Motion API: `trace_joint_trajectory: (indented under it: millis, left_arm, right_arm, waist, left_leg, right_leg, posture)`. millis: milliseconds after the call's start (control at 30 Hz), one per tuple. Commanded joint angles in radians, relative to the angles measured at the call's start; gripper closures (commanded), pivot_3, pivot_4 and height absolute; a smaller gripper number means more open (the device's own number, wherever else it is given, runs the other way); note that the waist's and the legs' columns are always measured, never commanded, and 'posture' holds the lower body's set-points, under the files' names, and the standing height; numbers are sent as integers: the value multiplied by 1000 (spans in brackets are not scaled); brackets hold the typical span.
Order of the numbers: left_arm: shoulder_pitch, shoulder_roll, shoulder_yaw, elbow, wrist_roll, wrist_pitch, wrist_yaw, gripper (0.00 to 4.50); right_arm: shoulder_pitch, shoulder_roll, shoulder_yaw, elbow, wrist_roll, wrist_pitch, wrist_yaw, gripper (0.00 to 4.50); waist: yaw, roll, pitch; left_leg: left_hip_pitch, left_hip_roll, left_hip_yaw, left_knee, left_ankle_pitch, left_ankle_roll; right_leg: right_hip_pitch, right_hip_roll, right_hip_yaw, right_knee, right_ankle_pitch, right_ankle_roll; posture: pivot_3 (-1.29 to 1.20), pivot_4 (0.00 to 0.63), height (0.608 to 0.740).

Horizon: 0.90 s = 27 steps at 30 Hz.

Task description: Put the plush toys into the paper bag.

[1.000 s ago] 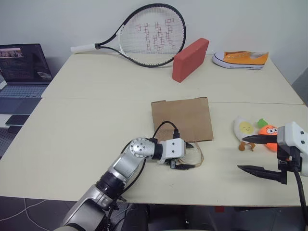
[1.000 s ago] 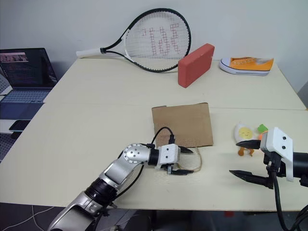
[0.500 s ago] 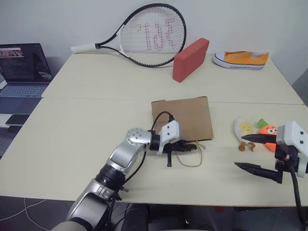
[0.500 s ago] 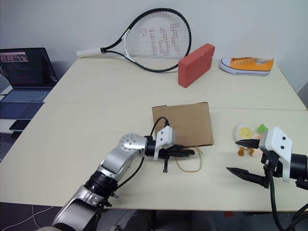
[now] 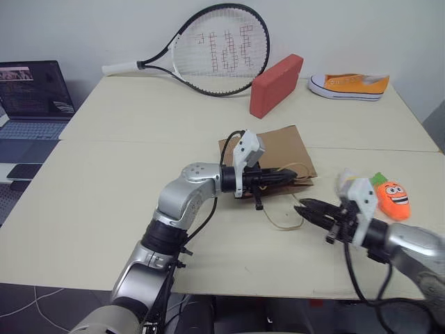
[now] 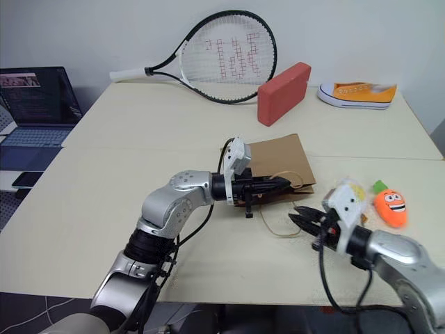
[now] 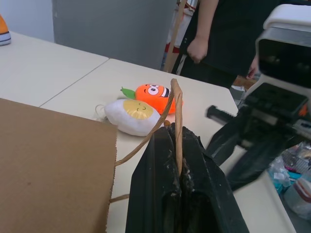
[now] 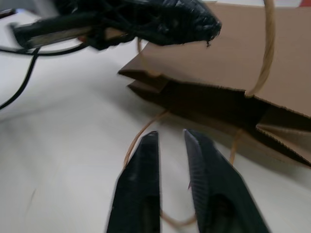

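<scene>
Table: left tool pinches bag handle.

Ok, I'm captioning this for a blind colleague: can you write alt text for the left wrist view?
The left claw, black and shut, pinches a twisted paper-cord handle of the flat brown paper bag. Beyond it, a white egg plush and an orange carrot plush lie on the cream table.

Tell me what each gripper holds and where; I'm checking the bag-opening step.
The left gripper is shut on the bag, pinching one cord handle. The right gripper holds nothing; its fingers are nearly together beside the other handle.
</scene>
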Motion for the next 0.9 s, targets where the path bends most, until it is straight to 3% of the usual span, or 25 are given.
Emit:
trace_joint_trajectory:
  millis: [33,433,900]
  left_arm:
    - [-25,-4,42,-40,-40,22,22,4500]
    - [-56,-33,133,-65,-156,132,100,4500]
    - [-73,-26,173,-70,-217,186,157,4500]
  right_arm:
    - [-51,65,88,59,-110,-71,-95,4473]
    - [-128,278,241,318,-382,-331,-237,4473]
    - [-202,459,232,622,-525,-505,-380,4473]
  waist:
    - [-2,0,0]
    - [-5,0,0]
    - [-7,1,0]
  left_leg:
    - [0,0,-1,0,0,0]
    - [-3,-1,-7,0,0,0]
    - [-3,-1,-7,-1,0,0]
  right_leg:
    - [0,0,0,0,0,0]
    - [-1,2,-1,0,6,2]
    - [-1,3,-1,1,6,2]
  posture:
    - [0,150,740]
    - [0,150,740]
    - [0,150,740]
